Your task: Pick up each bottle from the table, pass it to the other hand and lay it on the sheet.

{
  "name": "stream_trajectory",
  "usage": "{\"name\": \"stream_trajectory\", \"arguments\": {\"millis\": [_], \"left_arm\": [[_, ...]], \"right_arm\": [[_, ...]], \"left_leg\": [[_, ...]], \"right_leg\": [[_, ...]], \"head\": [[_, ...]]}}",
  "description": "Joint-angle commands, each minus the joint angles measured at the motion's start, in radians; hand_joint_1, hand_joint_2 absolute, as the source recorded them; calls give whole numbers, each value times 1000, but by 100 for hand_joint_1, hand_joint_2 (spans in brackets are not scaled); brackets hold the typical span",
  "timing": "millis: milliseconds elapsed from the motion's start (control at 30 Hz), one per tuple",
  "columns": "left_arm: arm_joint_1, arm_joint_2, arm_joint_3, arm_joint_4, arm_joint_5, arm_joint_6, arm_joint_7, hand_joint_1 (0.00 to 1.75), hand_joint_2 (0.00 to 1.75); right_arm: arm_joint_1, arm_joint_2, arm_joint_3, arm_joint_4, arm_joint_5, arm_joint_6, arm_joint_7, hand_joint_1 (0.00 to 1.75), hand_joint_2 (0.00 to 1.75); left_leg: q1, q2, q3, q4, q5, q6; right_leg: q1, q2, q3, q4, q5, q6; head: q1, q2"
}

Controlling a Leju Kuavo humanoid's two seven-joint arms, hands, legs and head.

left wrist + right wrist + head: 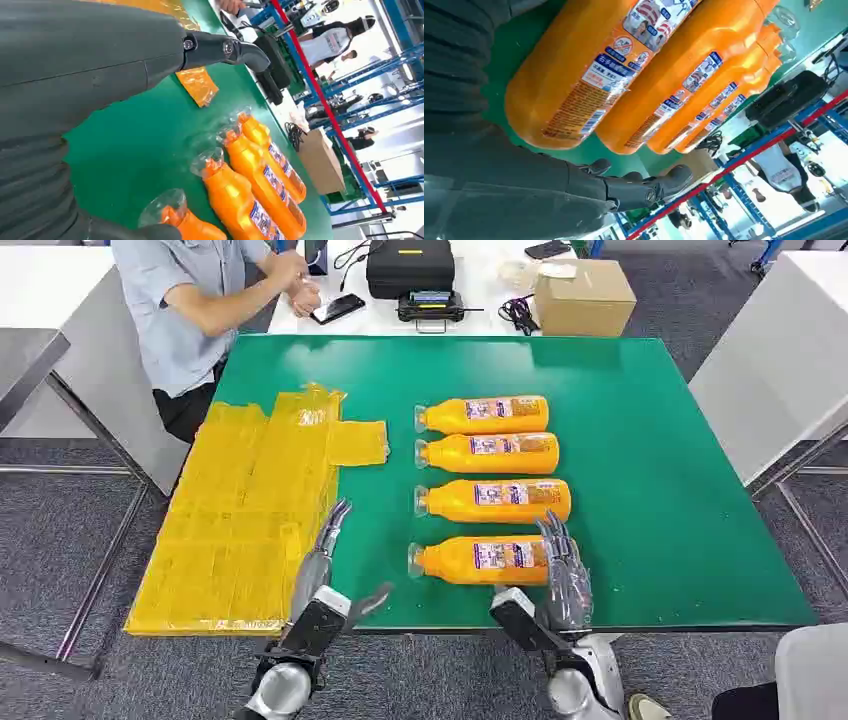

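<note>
Orange bottles (490,487), four, lay in a column mid-table (680,490), caps toward nine o'clock. The yellow sheet (245,515) lay at nine o'clock. Right hand (566,575) hovered released beside the nearest bottle's (480,560) base; left hand (322,565) spread, holding nothing.

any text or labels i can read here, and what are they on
Nothing reads clearly enough to quote.
Label on the nearest bottle: blue and white Chinese print and a barcode, too blurred.
Labels on the other three bottles: too small.
Cardboard box: no print visible.
Yellow sheet: small dark print along the near edge, too blurred.
</note>
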Motion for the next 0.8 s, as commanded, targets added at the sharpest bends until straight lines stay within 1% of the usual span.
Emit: {"name": "stream_trajectory", "arguments": {"millis": [33, 133, 467, 500, 633, 800], "left_arm": [[-49, 1, -18, 82, 19, 8, -13, 0, 175], [-49, 1, -18, 82, 19, 8, -13, 0, 175], [-52, 0, -30, 89, 20, 5, -13, 0, 175], [-53, 0, -33, 92, 19, 3, -13, 0, 175], [-58, 0, -40, 91, 19, 7, -11, 0, 175], [-51, 1, -47, 82, 13, 2, -2, 0, 175]], "right_arm": [[-52, 1, 23, 65, 1, 6, -9, 0, 175], [-52, 1, 23, 65, 1, 6, -9, 0, 175], [-51, 3, 31, 55, 1, 3, -14, 0, 175], [-52, 3, 32, 56, 4, 1, -13, 0, 175], [-55, 2, 36, 62, 13, -10, -11, 0, 175], [-49, -12, 49, 61, 48, -17, 9, 0, 175]], "left_leg": [[1, 1, 3, -1, -1, -2], [1, 1, 1, 0, 0, -1], [1, 2, 3, 0, -1, -2], [2, 2, 5, 0, -2, -3], [1, 1, 1, 0, 0, -1], [1, 1, 3, 0, -1, -2]], "right_leg": [[1, 1, 3, -1, -1, -2], [1, 0, 1, -1, 0, -2], [1, 1, 3, 0, -1, -3], [2, 1, 5, -1, -1, -3], [1, 0, 1, 0, 0, -2], [1, 1, 3, -1, 0, -2]], "head": [[0, 0], [0, 0], [0, 0], [0, 0], [0, 0], [0, 0]]}}
